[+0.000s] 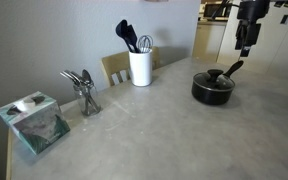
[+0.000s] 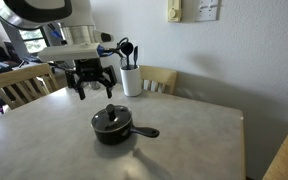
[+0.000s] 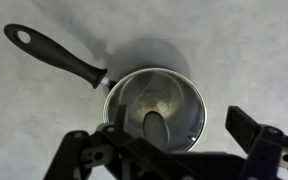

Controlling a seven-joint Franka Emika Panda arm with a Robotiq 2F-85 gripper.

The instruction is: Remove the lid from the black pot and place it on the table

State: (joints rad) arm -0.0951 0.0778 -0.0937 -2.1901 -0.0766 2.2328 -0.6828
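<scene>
Black two-fingered end effector (image 3: 162, 140): spread wide, gripping nothing, hanging in the air over the desk. In the wrist view, one finger (image 3: 82, 152) sits low at the left and the other low at the right, with the lid between and beneath them. In both exterior views, hovers above the pot and off to one side of it, touching neither pot nor lid.

Round clear glass lid (image 3: 154, 100) with metal rim and small black centre knob: seated flat on the small shallow black pot (image 1: 212, 94), covering it fully. Long black handle (image 3: 59, 55) sticks out sideways from the pot.

Pot rests on the large light grey matte desk (image 1: 154, 135), well apart from everything else there. Farther back, a white cylindrical utensil holder (image 1: 140, 68) with dark utensils stands upright. Beyond that, a cluster of shiny metal cutlery (image 1: 82, 90), then a patterned teal tissue box (image 1: 34, 122) near the desk edge. Wooden chair (image 2: 162, 78) behind the desk.
</scene>
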